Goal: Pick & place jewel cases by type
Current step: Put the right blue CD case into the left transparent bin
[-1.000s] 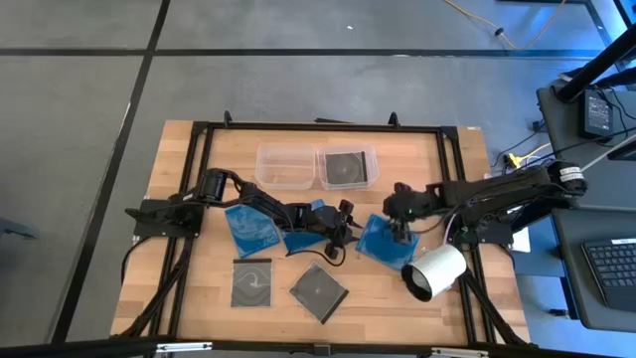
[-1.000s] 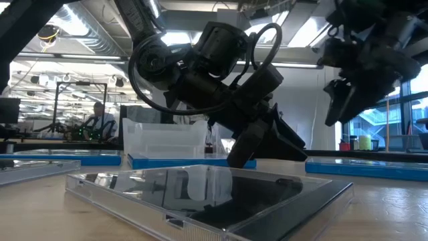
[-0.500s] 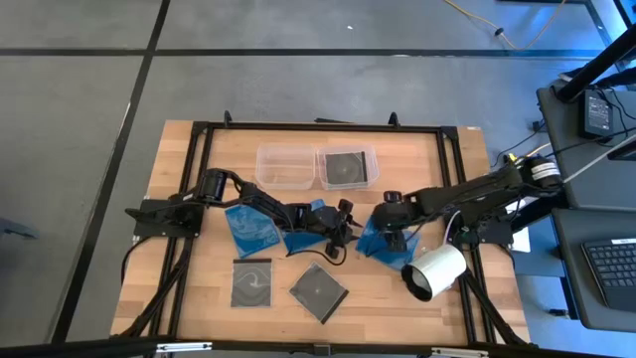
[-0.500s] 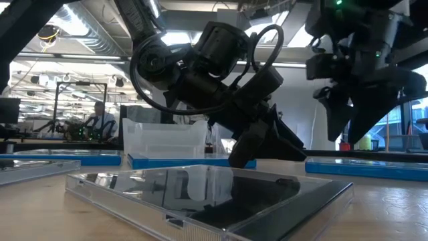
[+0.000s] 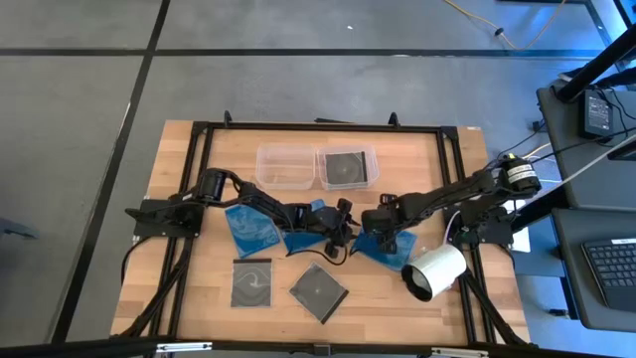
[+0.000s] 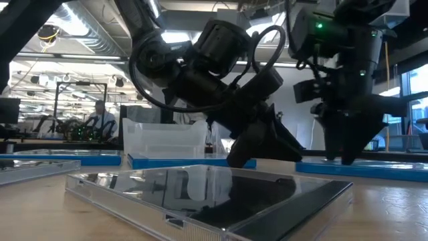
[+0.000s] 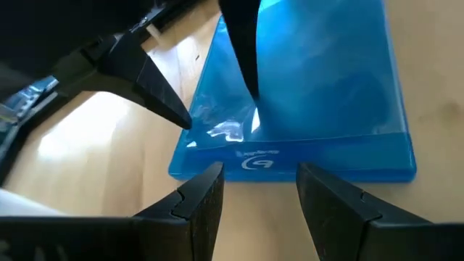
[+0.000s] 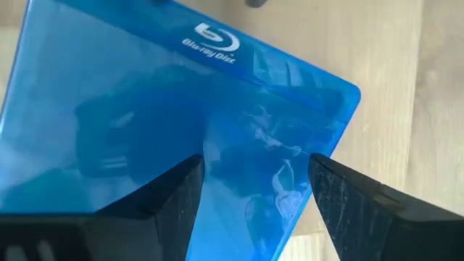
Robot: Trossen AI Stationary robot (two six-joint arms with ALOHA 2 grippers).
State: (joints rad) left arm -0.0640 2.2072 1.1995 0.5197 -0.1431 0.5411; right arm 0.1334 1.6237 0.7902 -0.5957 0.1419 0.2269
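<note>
Both arms crowd the middle of the wooden tabletop [image 5: 189, 298]. The right gripper [image 5: 381, 231] hangs low over a blue case [image 5: 390, 249] lying flat near the white cylinder [image 5: 433, 270]; its fingers [image 8: 174, 199] are spread with nothing between them, poised above the case's face close to one corner, and bare wood shows past that edge. The left gripper [image 5: 338, 231] sits just beside it, fingers [image 7: 206, 199] parted too, pointing at the spine edge of that same blue case, with the right gripper's tips coming down in front. Little room separates the two grippers.

A second blue case [image 5: 250, 227] lies under the left arm, and a third [image 5: 303, 240] peeks out beneath its wrist. Toward the near edge, a grey case [image 5: 251, 283] lies square to the table and a dark case [image 5: 318, 291] sits turned on a diagonal, close but apart, with open wood around them. At the far edge, two clear tubs stand side by side: the left tub [image 5: 286, 165] and the right tub [image 5: 348, 167], which holds a dark case [image 5: 344, 169]. Beyond the table, a person [image 6: 99, 119] sits in the room.
</note>
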